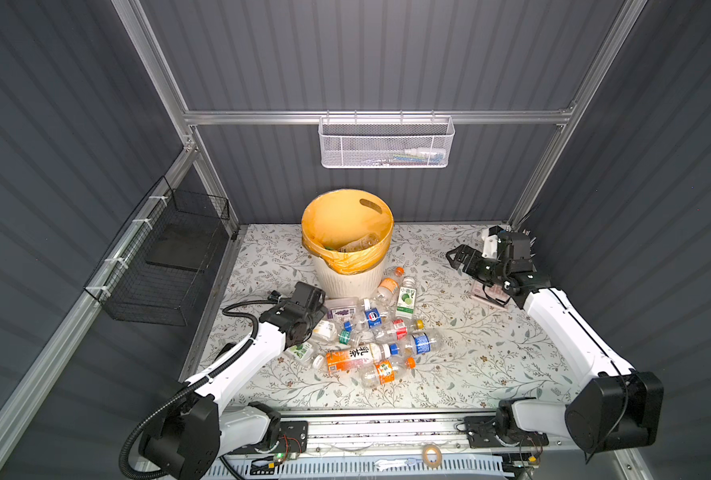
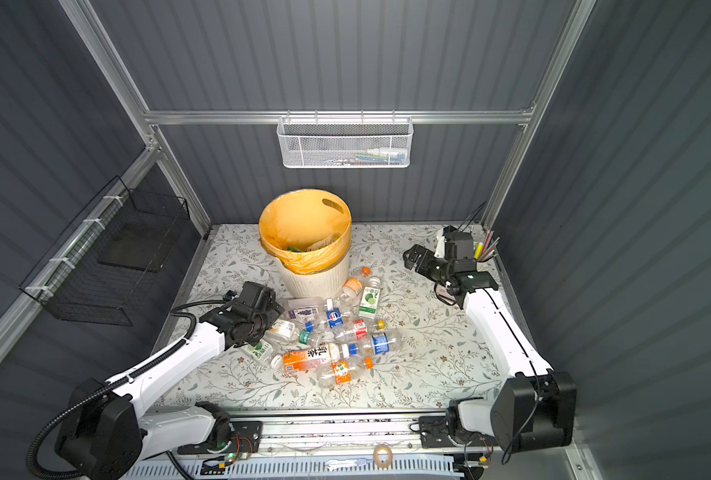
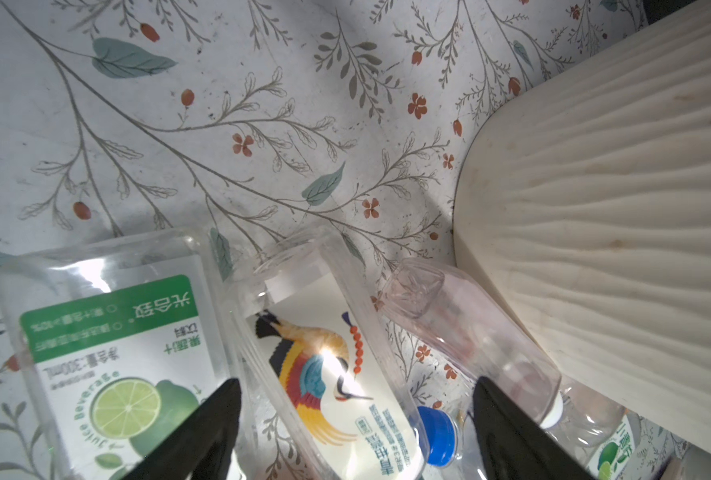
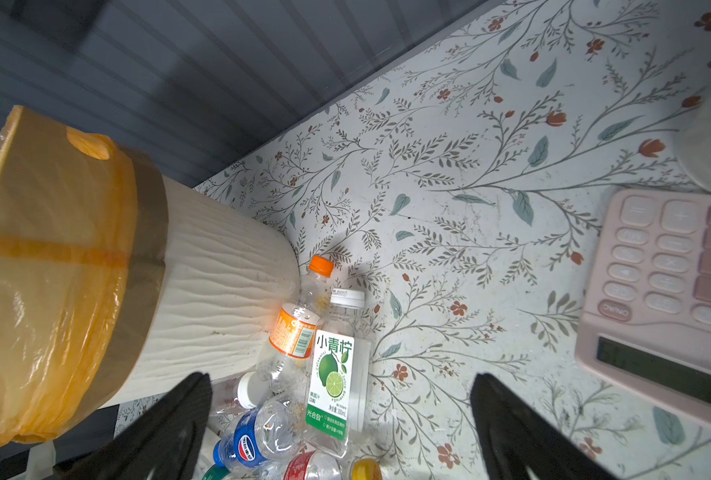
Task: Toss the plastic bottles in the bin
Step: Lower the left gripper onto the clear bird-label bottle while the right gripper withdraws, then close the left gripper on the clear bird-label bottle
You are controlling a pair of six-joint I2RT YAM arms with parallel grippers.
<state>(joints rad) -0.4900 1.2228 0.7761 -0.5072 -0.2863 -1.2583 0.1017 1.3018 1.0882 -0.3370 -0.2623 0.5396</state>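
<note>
In both top views the bin [image 1: 345, 282] [image 2: 312, 282] stands at the back middle of the floral surface [image 1: 491, 353], an orange bag [image 1: 345, 220] folded over its rim and a few bottles lying inside [image 1: 360, 243]. The rest of the plastic bottles [image 1: 370, 332] [image 2: 333, 332] lie in a loose heap in front of the bin, the nearest touching its foot. The left arm reaches into the heap's side, front-left of the bin; its fingertips are hidden there. The right gripper [image 1: 453, 257] hangs well to the right of the bin, above a pink calculator [image 1: 488, 295]. A white mesh basket [image 1: 387, 143] hangs on the wall above the bin, and a black wire basket [image 1: 166, 257] is well to the left of it. In the left wrist view the left gripper [image 3: 357, 380] is spread, one finger on each side of a bird-label bottle [image 3: 333, 324], with a gap on one side; a green-label lime bottle [image 3: 116, 361] lies beside it, farther from the bin's ribbed wall [image 3: 615, 208], and a pinkish clear bottle [image 3: 470, 328] lies just beside that wall. In the right wrist view the right gripper [image 4: 342, 376] is spread wide and empty; an orange-capped bottle [image 4: 299, 324] rests against the bin [image 4: 220, 291], and a white-capped lime bottle [image 4: 335, 374] touches it.
</note>
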